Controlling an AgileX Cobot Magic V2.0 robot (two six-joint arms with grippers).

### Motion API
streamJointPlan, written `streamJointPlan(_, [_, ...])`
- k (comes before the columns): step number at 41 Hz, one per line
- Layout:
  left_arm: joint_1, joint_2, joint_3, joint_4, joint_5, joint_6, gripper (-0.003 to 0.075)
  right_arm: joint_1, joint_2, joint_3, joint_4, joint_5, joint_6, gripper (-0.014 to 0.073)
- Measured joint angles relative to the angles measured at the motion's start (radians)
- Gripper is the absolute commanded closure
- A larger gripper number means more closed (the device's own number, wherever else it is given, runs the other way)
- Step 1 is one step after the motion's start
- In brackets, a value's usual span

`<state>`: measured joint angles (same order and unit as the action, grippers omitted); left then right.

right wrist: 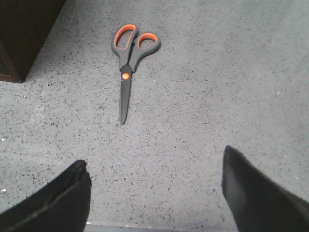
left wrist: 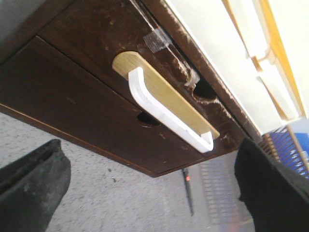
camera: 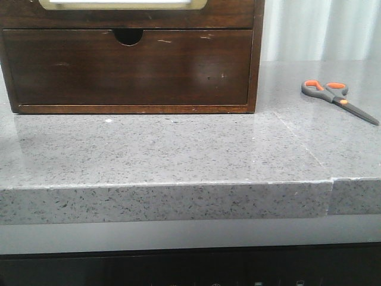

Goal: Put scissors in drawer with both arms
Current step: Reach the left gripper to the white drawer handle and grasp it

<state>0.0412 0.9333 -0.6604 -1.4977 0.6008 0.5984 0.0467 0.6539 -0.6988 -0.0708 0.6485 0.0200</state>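
Note:
The scissors (camera: pixel 333 96) lie flat on the grey counter, right of the wooden cabinet. Their dark grey handles are lined in orange, and the blades are shut. In the right wrist view the scissors (right wrist: pixel 128 63) lie ahead of my right gripper (right wrist: pixel 154 193), which is open, empty and well short of them. The drawer (camera: pixel 226 15) is the upper one, shut, with only the bottom of its cream-rimmed white panel in the front view. My left gripper (left wrist: pixel 152 193) is open and empty, in front of and above the drawer (left wrist: pixel 91 34). The scissors' blade (left wrist: pixel 188 191) shows beyond the cabinet corner.
Below it sits a plain-fronted drawer (camera: pixel 128 68) with a semicircular notch, also shut. The cabinet stands at the back left of the speckled counter (camera: pixel 178 155), whose front edge drops off close to the camera. A seam runs across the counter on the right. Neither arm appears in the front view.

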Motion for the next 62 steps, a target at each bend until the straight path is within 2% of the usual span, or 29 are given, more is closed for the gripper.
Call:
streamJointPlan(6, [0.000, 0.102, 0.000, -0.177, 0.043, 0.121, 0.0051, 0.000, 0.000, 0.000, 0.000, 0.000, 0.000, 0.0012])
streamJointPlan(11, [0.000, 0.193, -0.002, -0.259, 0.112, 0.203, 0.0051, 0.000, 0.000, 0.000, 0.000, 0.000, 0.000, 0.0012])
streamJointPlan(33, [0.000, 0.507, -0.198, -0.275, 0.324, 0.231, 0.0063, 0.000, 0.000, 0.000, 0.000, 0.000, 0.000, 0.0012])
streamJointPlan(36, [0.000, 0.534, -0.223, -0.275, 0.337, 0.231, 0.0113, 0.000, 0.000, 0.000, 0.000, 0.000, 0.000, 0.0012])
streamJointPlan(46, [0.000, 0.574, -0.253, -0.275, 0.341, 0.231, 0.0426, 0.000, 0.000, 0.000, 0.000, 0.000, 0.000, 0.0012])
streamJointPlan(49, [0.000, 0.574, -0.253, -0.275, 0.343, 0.231, 0.0496, 0.000, 0.000, 0.000, 0.000, 0.000, 0.000, 0.0012])
streamJointPlan(56, [0.000, 0.576, -0.257, -0.281, 0.355, 0.231, 0.0590, 0.000, 0.000, 0.000, 0.000, 0.000, 0.000, 0.0012])
streamJointPlan(62, [0.000, 0.576, -0.257, -0.283, 0.359, 0.213, 0.0606, 0.000, 0.000, 0.000, 0.000, 0.000, 0.000, 0.0012])
